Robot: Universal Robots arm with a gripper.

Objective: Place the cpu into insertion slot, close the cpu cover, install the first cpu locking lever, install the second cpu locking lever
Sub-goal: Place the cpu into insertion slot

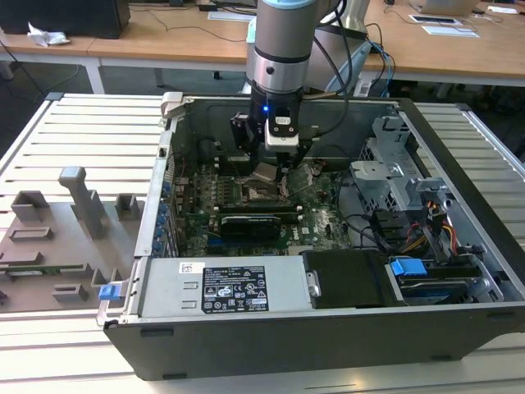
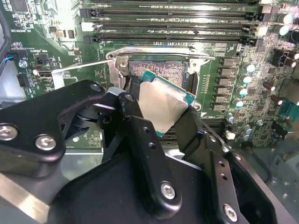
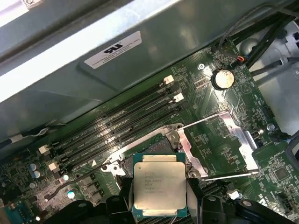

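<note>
**Cpu in my grip over the socket, nothing seated yet**

Cpu [image 3: 159, 184] sits clamped between my two black fingers [image 3: 194, 198], which press on two opposite edges with its dull silver top facing up. My gripper [image 1: 271, 168] hangs inside the open computer case [image 1: 287, 328], over the motherboard [image 1: 328, 222], toward the far side of the case and a little to the exterior view's left of its middle.

In the second wrist view the chip overlaps the insertion slot [image 2: 161, 67], and part of the dark pin field shows bare beyond it. It looks tilted there, one green-edged corner lower than the rest. I cannot tell whether that corner touches the socket, but I judge the chip is not lying flat in it.

The cpu cover [image 3: 240, 137] is swung open and stands tilted up beside the socket, its central window showing the board beneath. A thin dark lever rod [image 3: 74, 179] stands swung out on the other side of the socket, near the long black memory slots [image 3: 117, 126], so I take it as unlatched.

As I read it, the first step is under way and unfinished. Closing the cover and latching both levers are all left to do.
</note>
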